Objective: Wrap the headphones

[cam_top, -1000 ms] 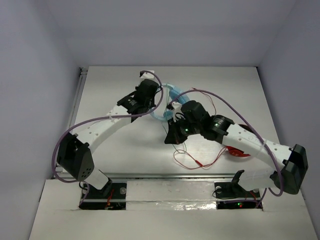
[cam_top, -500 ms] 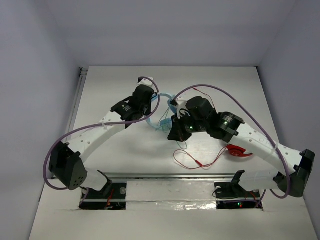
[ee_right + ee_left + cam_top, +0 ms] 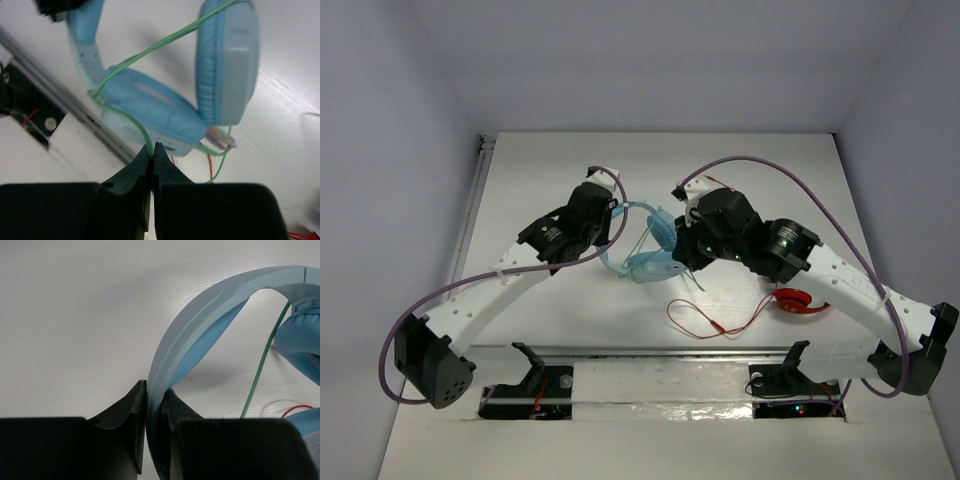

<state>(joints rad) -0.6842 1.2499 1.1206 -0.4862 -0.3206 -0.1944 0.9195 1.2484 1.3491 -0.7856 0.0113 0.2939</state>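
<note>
The light blue headphones [image 3: 650, 262] hang between my two arms above the table's middle. My left gripper [image 3: 153, 405] is shut on their pale blue headband [image 3: 200, 325], which arches up to the right towards a padded cup [image 3: 302, 337]. My right gripper [image 3: 152, 150] is shut on the thin mint-green cable [image 3: 145, 55], which runs across both oval cups [image 3: 227, 55] and loops back under them. In the top view the left gripper [image 3: 607, 222] is left of the headphones and the right gripper [image 3: 682, 258] is right of them.
Smaller red headphones [image 3: 798, 302] lie on the table under my right arm, and their thin red cable [image 3: 705, 318] trails left near the front edge. A metal rail [image 3: 650, 352] runs along the table's front. Grey walls enclose the table's sides and back.
The left arm has carried the headphones toward the front. The cups have come out from under the right arm into view, and the left arm has swung down and left.
</note>
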